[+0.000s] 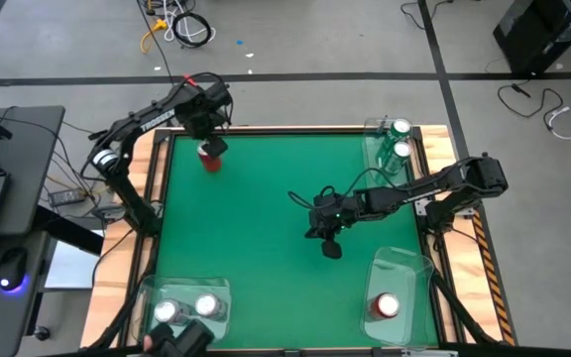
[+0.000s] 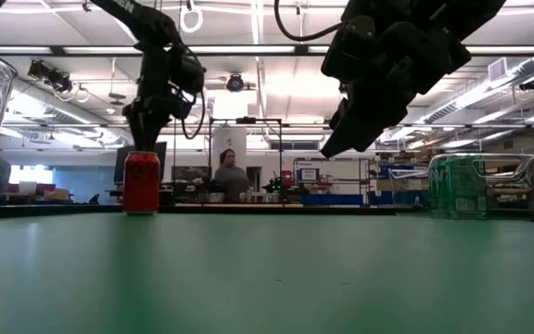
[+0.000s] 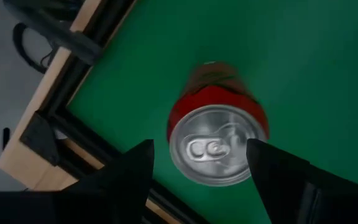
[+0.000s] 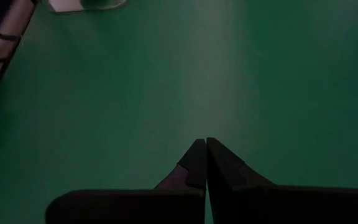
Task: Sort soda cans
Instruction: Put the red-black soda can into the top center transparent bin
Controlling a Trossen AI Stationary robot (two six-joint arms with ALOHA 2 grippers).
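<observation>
A red soda can [image 3: 216, 124] stands upright on its base on the green table near the far left corner [image 1: 209, 159]. My left gripper [image 3: 199, 144] hangs open just above it, pointing down, one finger on either side of the silver top, touching nothing; the low view shows the left gripper [image 2: 144, 137] above the can [image 2: 142, 182]. My right gripper [image 1: 330, 246] hovers shut over the table's middle, slanting down, with nothing between its fingers [image 4: 205, 148].
Clear bins stand at three corners: far right [image 1: 377, 149] holding two green cans [image 1: 399, 139], near right [image 1: 404, 268] holding a red can [image 1: 386, 305], near left [image 1: 152, 293] holding two silver cans [image 1: 186, 309]. The wooden table edge [image 3: 36, 134] runs close beside the red can.
</observation>
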